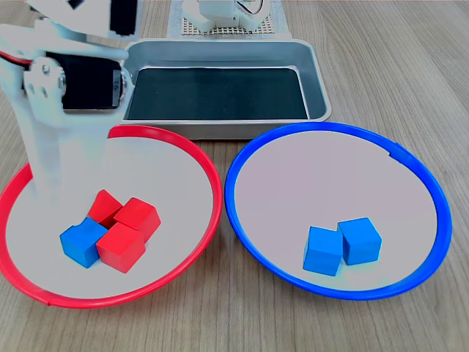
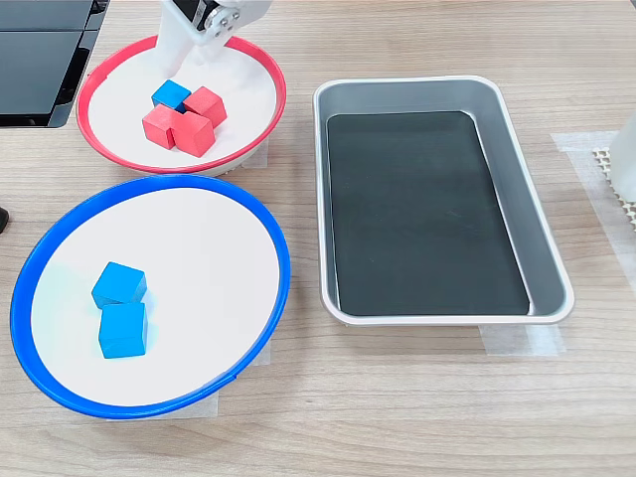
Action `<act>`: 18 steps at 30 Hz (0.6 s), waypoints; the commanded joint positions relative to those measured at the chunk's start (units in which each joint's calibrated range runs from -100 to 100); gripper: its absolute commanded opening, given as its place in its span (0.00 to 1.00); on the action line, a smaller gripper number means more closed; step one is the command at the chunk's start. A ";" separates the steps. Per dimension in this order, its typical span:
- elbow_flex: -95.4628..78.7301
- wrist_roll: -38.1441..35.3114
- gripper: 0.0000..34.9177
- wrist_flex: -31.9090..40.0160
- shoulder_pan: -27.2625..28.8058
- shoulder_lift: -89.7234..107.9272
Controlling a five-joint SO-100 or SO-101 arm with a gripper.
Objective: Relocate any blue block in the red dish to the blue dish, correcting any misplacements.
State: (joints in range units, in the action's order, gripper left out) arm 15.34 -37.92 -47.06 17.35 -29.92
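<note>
The blue block [image 1: 83, 242] lies at the lower left of the first exterior view, in the red dish [image 1: 196, 158], with three red blocks [image 1: 121, 246] on its right. The gripper [image 2: 177, 50] hangs just above and behind it; whether its jaws are open cannot be told. The block's left side is free. The blue dish [image 1: 242, 158], holding two blue blocks, has open floor.

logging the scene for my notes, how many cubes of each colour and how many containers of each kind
blue cubes: 3, one in the red dish at, two in the blue dish at and
red cubes: 3, all in the red dish, at
round dishes: 2
metal tray: 1
total: 9
</note>
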 commanded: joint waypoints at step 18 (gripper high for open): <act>12.47 0.10 0.42 -1.51 -1.30 -7.99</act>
State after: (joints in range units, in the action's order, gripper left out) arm 24.95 -38.02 -48.21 16.81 -38.02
